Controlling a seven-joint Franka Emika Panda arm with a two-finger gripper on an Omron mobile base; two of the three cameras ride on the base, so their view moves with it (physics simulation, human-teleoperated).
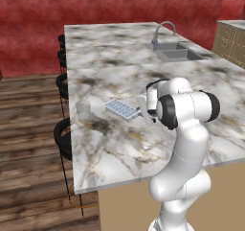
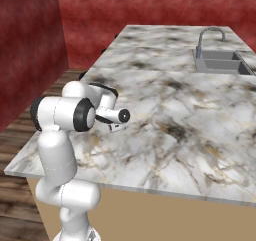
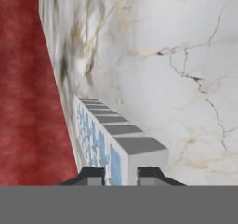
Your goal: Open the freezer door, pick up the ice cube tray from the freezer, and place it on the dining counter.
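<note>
1. Left base view: the ice cube tray (image 1: 121,109) is tilted over the dining counter (image 1: 119,153), near its stool-side edge. A small translucent cup (image 1: 83,109) stands just beside it on the left, apart from it. The gripper (image 1: 141,111) sits at the tray's near end, w/ the arm's wrist right behind. Sink (image 1: 179,51) and faucet (image 1: 163,32) are well apart at the far end; black stools (image 1: 62,138) line the left edge.

2. Right base view: the arm's elbow and wrist block the tray; the hand (image 2: 116,122) reaches low over the marble toward the left edge. Can't see the fingers clearly from here.

3. Hand view: the tray runs away from the camera between the two dark fingertips (image 3: 91,175), one on each side of its end. Jaws look narrow, still about tray width; can't tell whether they grip it or have just let go.

4. Risks, as I judge them:
   - If the fingers still pinch when the arm pulls back, the tray gets dragged or tipped.
   - The tray is close to the counter edge, so a sideways nudge could push it off toward the stools.
   - A swing to the left could knock the cup over.
</note>
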